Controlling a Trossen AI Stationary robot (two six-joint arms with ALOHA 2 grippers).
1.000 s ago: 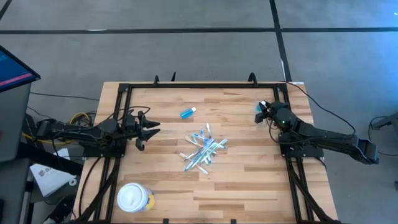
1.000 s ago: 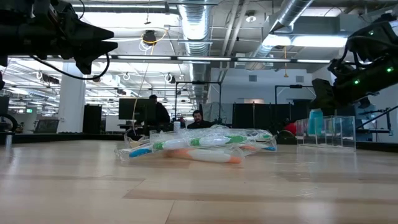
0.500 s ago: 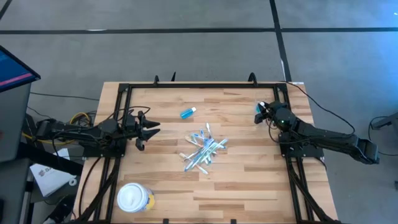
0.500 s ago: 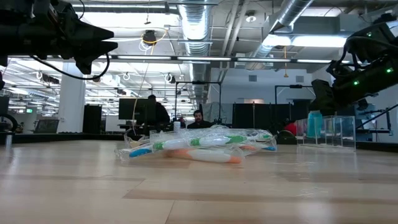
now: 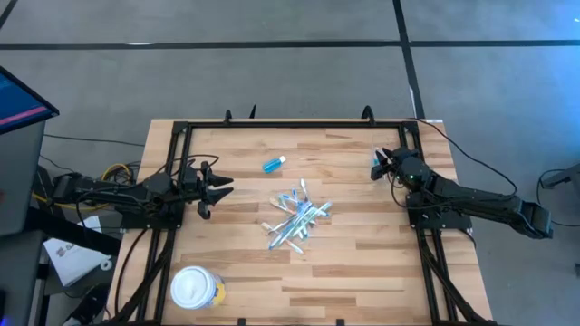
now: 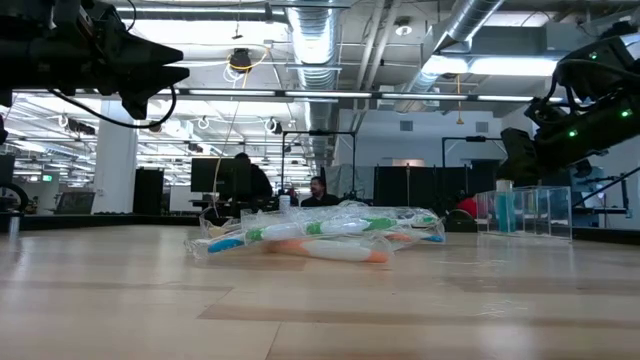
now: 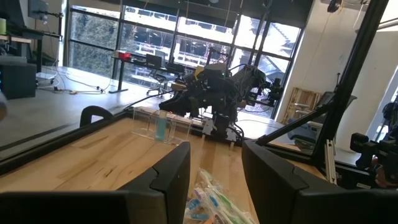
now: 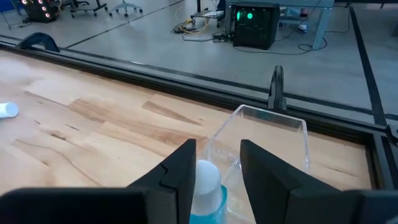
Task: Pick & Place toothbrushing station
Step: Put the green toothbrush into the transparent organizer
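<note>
The toothbrushes (image 5: 294,220) lie in a loose pile at the table's middle, also in the low view (image 6: 320,235). A small blue tube with a white cap (image 5: 274,164) lies beyond them. A clear box with compartments stands at the far right, and a second blue, white-topped tube (image 8: 210,186) stands upright in its near end, also in the low view (image 6: 505,208). My right gripper (image 8: 217,149) is open, its fingers on either side of that tube. My left gripper (image 5: 217,187) is open and empty, in the air at the left. My right gripper comes level from the table's right side, its fingers on either side of the upright blue tube's top (image 8: 208,175). The tube is close to one finger (image 8: 183,168) and a gap shows to the other. I cannot tell whether it touches.
A round yellow tub with a white lid (image 5: 197,288) stands at the near left corner. A black frame rail (image 5: 299,126) runs around the table top. Bare wood lies between the pile and the box. People sit in the room beyond the table.
In the low view the blue tube by my right gripper has sunk a little lower into the clear box, still upright. Both arms have stayed about where they were.
</note>
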